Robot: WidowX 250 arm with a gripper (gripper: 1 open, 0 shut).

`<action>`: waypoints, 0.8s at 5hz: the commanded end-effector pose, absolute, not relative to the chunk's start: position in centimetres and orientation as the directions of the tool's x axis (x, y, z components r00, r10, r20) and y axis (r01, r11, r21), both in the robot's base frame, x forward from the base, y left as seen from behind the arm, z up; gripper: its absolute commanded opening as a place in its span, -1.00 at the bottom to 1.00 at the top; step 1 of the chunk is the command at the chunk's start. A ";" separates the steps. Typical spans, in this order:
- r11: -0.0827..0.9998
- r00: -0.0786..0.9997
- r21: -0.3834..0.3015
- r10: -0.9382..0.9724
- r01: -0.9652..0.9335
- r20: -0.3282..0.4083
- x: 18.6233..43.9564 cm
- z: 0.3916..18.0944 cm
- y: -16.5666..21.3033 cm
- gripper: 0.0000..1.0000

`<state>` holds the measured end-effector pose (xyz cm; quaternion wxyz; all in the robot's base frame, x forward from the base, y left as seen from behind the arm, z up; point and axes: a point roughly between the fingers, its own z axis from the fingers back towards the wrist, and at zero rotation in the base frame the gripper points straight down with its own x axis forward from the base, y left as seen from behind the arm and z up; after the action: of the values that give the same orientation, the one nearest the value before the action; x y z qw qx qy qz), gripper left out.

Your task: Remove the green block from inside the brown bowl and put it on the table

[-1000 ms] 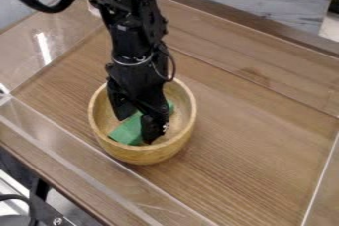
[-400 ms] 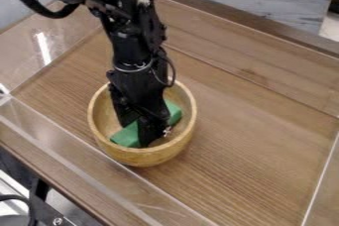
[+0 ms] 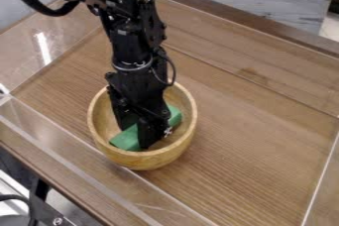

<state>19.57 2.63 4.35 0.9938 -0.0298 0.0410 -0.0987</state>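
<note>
The brown bowl (image 3: 99, 128) sits on the table (image 3: 252, 101) near the front left. Inside it lies the green block (image 3: 131, 138), its ends showing on either side of the black arm. My gripper (image 3: 143, 133) points straight down into the bowl and is shut on the green block. The fingers hide the block's middle. The block still rests low within the bowl.
A clear acrylic wall (image 3: 79, 175) runs along the table's front and left edges. Bare wood-grain tabletop stretches to the right of the bowl and behind it. Black cables (image 3: 27, 210) hang below the front left corner.
The gripper has sunk a little deeper into the bowl and its fingers have closed on the green block. The bowl has shifted slightly toward the front.
</note>
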 end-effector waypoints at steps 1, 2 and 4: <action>0.980 0.981 -0.061 -0.189 0.187 -0.033 20.4 5.9 2.7 -1.00; 0.981 0.983 -0.075 -0.181 0.178 -0.040 20.3 6.3 2.5 -1.00; 0.982 0.985 -0.102 -0.164 0.159 -0.046 20.2 7.4 2.3 -1.00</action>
<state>19.18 1.99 6.16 0.9934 -0.0557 0.0558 -0.0837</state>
